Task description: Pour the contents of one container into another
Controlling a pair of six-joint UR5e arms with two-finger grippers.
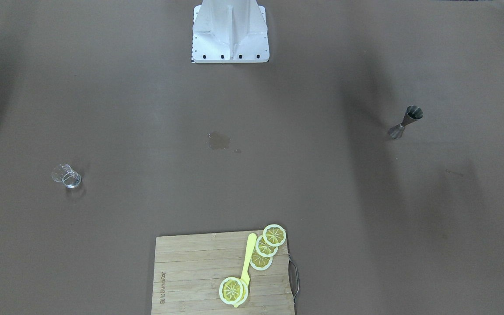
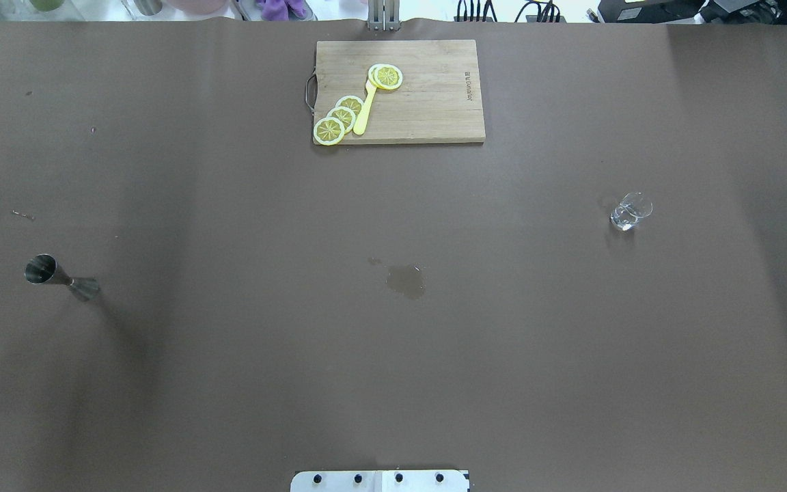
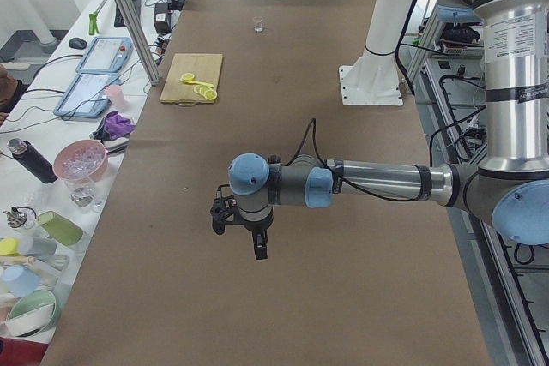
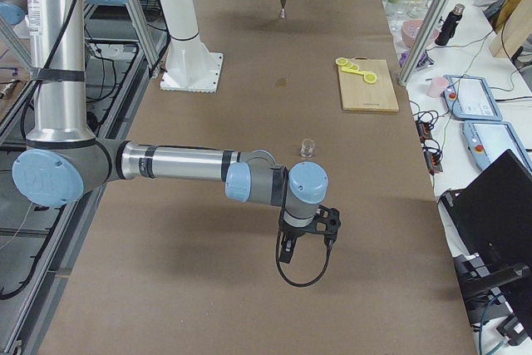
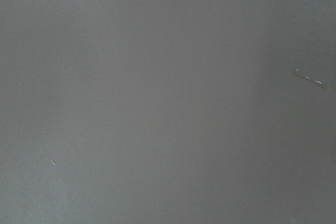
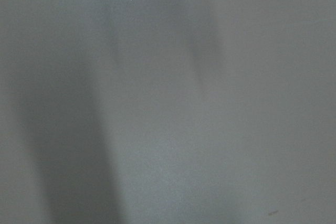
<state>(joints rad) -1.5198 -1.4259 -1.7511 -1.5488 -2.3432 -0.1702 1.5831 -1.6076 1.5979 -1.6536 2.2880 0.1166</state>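
A steel double-cone jigger [image 2: 59, 277] stands on the brown table at my left, also seen in the front view [image 1: 405, 122]. A small clear glass [image 2: 630, 210] stands at my right [image 1: 66, 176]. My left gripper [image 3: 240, 231] shows only in the exterior left view, hanging above bare table; I cannot tell whether it is open or shut. My right gripper [image 4: 307, 232] shows only in the exterior right view, hovering a little nearer that camera than the glass [image 4: 307, 148]; I cannot tell its state either. Both wrist views show only bare table.
A wooden cutting board [image 2: 434, 116] lies at the far middle edge with lemon slices [image 2: 343, 117] and a yellow plastic knife [image 2: 365, 109]. A damp stain [image 2: 406, 280] marks the table's centre. The robot's white base [image 1: 230, 33] stands at the near edge.
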